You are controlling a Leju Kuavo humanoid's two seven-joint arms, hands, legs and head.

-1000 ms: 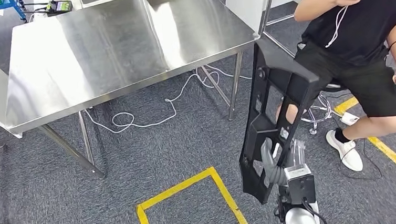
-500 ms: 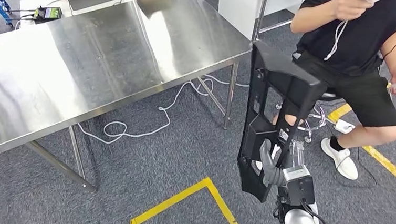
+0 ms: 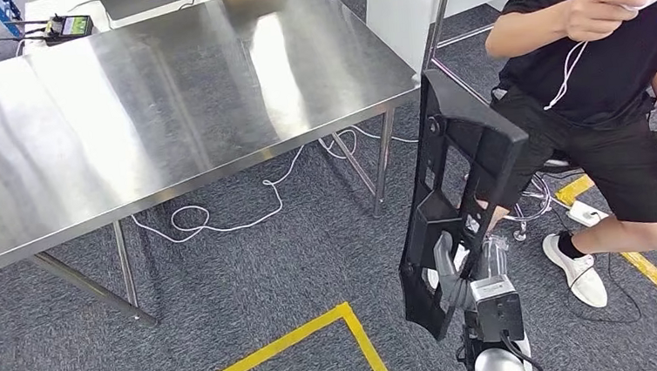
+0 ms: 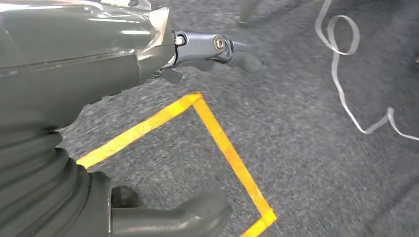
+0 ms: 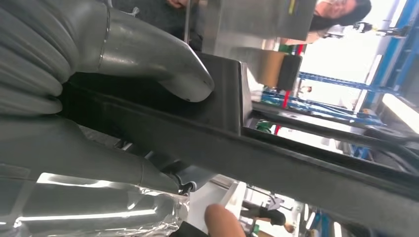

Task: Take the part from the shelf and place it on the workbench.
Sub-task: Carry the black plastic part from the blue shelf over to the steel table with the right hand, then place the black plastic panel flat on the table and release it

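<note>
The floor [image 3: 295, 258] is dark grey carpet, marked with yellow tape: one corner outline [image 3: 319, 343] near the bottom of the head view and another strip [image 3: 654, 267] at the right edge. A steel table [image 3: 171, 100] on slanted legs stands at the upper left, its top bright with glare from overhead light. A white cable [image 3: 239, 209] loops across the carpet under it. A second steel frame [image 3: 439, 7] with a white panel stands just beyond the table's right corner. A person [image 3: 614, 69] in black sits on a stool at the right, one white shoe on the carpet. A small meter [image 3: 65, 27] lies at the table's far edge.
</note>
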